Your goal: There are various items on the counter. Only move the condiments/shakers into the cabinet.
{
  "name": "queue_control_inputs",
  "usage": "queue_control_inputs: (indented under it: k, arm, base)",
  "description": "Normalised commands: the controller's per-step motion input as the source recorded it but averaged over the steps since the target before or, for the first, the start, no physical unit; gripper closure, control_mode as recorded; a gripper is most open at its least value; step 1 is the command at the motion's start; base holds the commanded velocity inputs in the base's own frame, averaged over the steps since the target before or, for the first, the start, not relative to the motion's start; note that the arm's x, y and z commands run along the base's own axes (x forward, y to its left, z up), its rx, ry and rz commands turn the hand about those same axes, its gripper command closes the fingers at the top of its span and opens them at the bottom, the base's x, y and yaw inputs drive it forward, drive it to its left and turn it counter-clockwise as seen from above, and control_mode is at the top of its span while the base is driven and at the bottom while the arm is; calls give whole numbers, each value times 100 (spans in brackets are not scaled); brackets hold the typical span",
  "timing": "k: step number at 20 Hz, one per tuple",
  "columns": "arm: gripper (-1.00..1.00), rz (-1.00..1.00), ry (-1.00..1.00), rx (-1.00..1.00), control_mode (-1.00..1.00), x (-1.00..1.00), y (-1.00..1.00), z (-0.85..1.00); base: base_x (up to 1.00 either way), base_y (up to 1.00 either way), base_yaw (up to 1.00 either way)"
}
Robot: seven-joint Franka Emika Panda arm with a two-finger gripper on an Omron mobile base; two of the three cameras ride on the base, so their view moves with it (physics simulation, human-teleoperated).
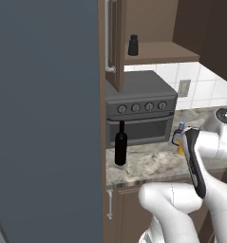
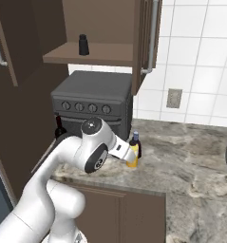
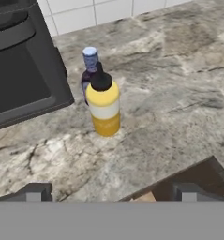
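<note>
Cabinet (image 2: 100, 28) open, black shaker (image 2: 83, 45) already on its shelf. Table (image 3: 179, 84) carries wine bottle (image 1: 120, 144), not for moving, beside the oven (image 2: 93, 102). Yellow bottle (image 3: 104, 105) stands upright near the oven front, blue-purple bottle (image 3: 89, 61) touching behind it. End effector (image 3: 111, 194) spread wide, empty, hovering above. Yellow bottle likely light, smooth, squeezable plastic; grip mid-body, gently.

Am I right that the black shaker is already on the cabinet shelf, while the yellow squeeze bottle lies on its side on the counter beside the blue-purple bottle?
Not quite: the yellow squeeze bottle stands upright, as the hand view shows. The rest holds: the black shaker sits on the cabinet shelf, and the yellow bottle is on the counter beside the blue-purple bottle.
</note>
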Motion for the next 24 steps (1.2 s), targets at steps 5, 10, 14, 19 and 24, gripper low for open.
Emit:
queue_control_inputs:
  k: [5,10,14,19,24]
  arm:
    - [-100,0,1,0,-100,32,-14,-27]
    - [-100,4,3,0,-100,30,-23,-24]
    - [-100,4,0,0,-100,34,-16,-23]
    - [-100,4,0,0,-100,34,-6,-19]
    - [-100,4,0,0,-100,33,-2,-17]
  base:
    - [0,0,0]
    - [0,0,0]
    - [0,0,0]
    - [0,0,0]
    - [0,0,0]
